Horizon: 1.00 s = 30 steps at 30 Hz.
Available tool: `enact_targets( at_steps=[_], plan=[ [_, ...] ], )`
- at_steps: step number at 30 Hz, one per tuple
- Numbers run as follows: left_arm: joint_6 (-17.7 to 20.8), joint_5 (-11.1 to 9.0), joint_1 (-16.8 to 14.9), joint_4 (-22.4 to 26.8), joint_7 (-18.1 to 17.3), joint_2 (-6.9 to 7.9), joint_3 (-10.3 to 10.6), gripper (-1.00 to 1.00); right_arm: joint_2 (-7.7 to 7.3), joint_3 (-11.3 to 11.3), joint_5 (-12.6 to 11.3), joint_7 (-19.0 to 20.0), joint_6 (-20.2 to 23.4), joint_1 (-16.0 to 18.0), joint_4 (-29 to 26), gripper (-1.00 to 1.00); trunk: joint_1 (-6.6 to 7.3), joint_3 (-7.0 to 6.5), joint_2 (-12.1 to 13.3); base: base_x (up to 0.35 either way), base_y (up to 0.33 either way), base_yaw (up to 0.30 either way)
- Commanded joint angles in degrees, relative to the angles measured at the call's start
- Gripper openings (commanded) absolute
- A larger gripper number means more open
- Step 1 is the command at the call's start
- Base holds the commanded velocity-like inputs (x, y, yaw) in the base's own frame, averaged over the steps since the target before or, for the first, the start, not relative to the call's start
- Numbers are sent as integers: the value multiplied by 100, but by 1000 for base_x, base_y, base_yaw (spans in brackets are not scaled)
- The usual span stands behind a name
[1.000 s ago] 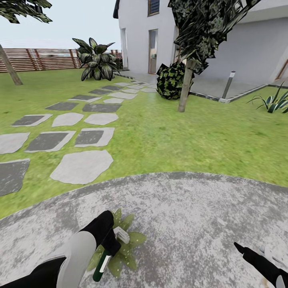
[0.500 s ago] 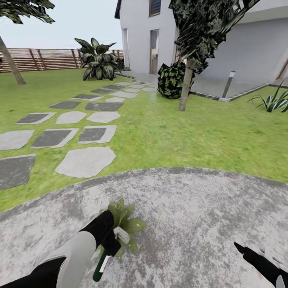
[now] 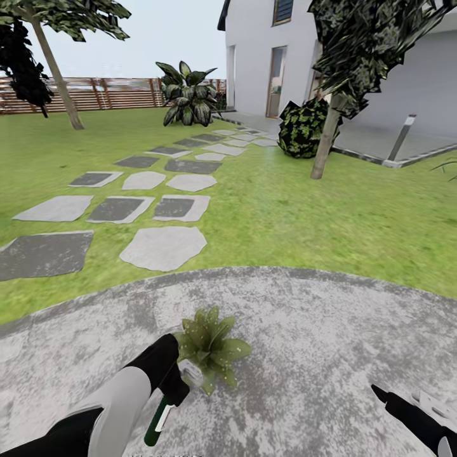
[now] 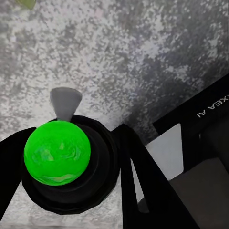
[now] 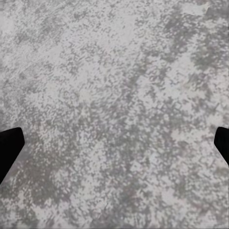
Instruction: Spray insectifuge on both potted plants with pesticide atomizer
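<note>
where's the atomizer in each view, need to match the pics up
Head view: the atomizer is low and left of centre, a green bottle in the left gripper, right beside the potted plant.
Left wrist view: the bright green bottle sits between the black fingers, its grey nozzle forward.
Right wrist view: not in it.
Shared landmark: the mottled grey paving.
</note>
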<state>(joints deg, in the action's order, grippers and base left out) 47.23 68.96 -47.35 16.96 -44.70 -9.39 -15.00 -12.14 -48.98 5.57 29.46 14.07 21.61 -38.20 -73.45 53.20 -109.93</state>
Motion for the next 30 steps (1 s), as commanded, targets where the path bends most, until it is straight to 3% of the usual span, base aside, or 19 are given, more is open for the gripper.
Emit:
enact_targets(
  at_steps=[1,9,18,30],
  plan=[
    [23,56,-3,9,-39,1,-47,-100,6,-36,58,51,26,5,-11,100,1,5,-2,0,0,261],
    [23,48,-3,9,-39,8,-47,-100,5,-35,58,51,26,7,-7,100,1,5,-2,-204,40,105],
    [23,48,-3,9,-39,8,-47,-100,6,-39,51,57,26,5,-8,100,1,5,-2,-16,8,-5],
    [1,53,-3,9,-40,-9,-22,-100,5,-41,43,54,26,7,-9,100,1,5,-2,-44,0,-262]
  ],
)
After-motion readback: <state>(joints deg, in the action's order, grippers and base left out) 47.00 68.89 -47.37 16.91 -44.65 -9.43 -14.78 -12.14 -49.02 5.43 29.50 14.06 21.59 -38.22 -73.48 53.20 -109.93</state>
